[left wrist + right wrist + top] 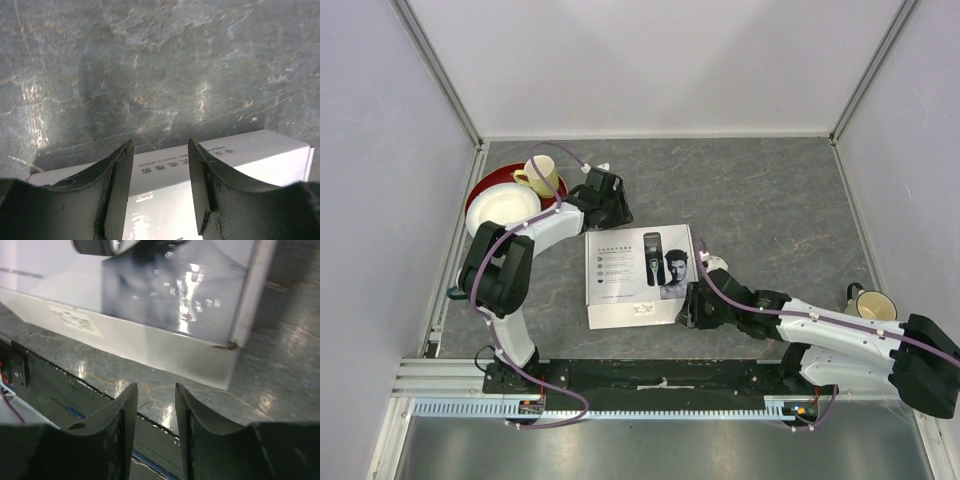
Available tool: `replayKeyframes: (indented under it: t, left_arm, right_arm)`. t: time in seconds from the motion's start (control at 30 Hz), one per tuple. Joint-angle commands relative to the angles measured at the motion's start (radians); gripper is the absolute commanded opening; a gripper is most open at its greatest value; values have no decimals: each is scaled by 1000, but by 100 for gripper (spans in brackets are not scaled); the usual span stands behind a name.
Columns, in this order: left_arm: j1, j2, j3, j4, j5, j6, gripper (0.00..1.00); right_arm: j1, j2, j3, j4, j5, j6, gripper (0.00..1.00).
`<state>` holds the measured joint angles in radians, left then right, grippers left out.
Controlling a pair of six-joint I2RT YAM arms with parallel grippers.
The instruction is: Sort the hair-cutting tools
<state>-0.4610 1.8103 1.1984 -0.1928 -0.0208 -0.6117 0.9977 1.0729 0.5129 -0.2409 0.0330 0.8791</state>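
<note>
The grey tabletop (770, 200) carries a closed white box (620, 275) with a printed clipper (651, 258) on its lid; the hair-cutting tools themselves are hidden. The left arm (535, 232) arcs out and bends inward, and the left tool (160, 144) hangs at the box's far edge, moderately parted and empty. The right arm (840, 325) stretches low to the left. The right tool (155, 386) is by the near right corner, narrowly parted and empty.

We are logging colours | box (638, 275) is showing white with black-and-grey printing | table (770, 200) is looking grey, marbled with pale veins | plate (482, 190) is showing red | bowl (503, 212) is reading cream | far mug (542, 177) and near mug (875, 305) are both looking pale yellow
</note>
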Motion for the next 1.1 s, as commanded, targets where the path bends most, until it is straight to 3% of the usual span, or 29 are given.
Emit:
replayKeyframes:
  t: [0.0,0.13,0.23,0.37,0.63,0.93,1.07]
  left_arm:
    - [12,-20,-20,-43,13,44,53]
    - [31,-43,-71,-53,77,58,49]
    - [36,-43,-86,-68,120,66,47]
    - [38,-57,-117,-68,166,61,46]
    - [39,-137,-224,-51,252,36,46]
    - [64,-255,-292,-45,344,26,46]
    - [64,-287,-353,-13,393,3,46]
  right_arm:
    - [2,-56,-5,-46,149,101,41]
    - [2,-7,28,-72,263,119,33]
    - [1,63,39,-34,266,126,31]
    - [2,128,68,57,264,112,30]
    - [-50,219,186,68,309,26,31]
    - [-274,308,252,169,104,-186,33]
    - [-323,348,282,187,70,-193,35]
